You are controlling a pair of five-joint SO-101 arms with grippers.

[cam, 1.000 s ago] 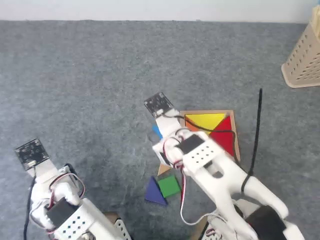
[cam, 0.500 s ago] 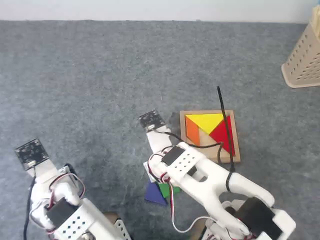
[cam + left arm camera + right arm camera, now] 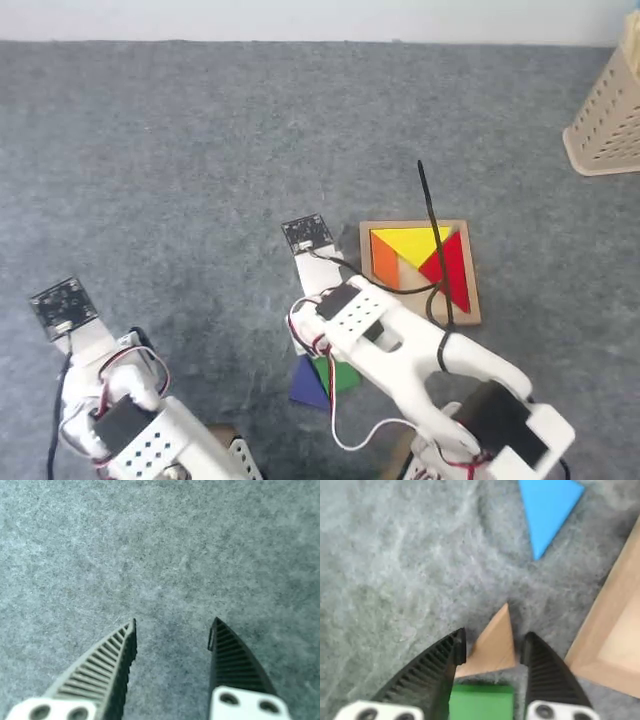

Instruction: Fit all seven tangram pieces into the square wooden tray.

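Away from the wooden tray (image 3: 390,225), the left arm (image 3: 125,425) is showing white printed shells, a black servo, looping red and white wires and a dark square camera board (image 3: 62,303). Beside the tray, the right arm (image 3: 400,345) is wearing the same white, with a plate dotted by small holes and a thin black cable (image 3: 428,215) running over the tray. The left gripper (image 3: 172,625) and right gripper (image 3: 492,637) are both showing black ribbed fingers tapering to points, on white mounts with screw holes.
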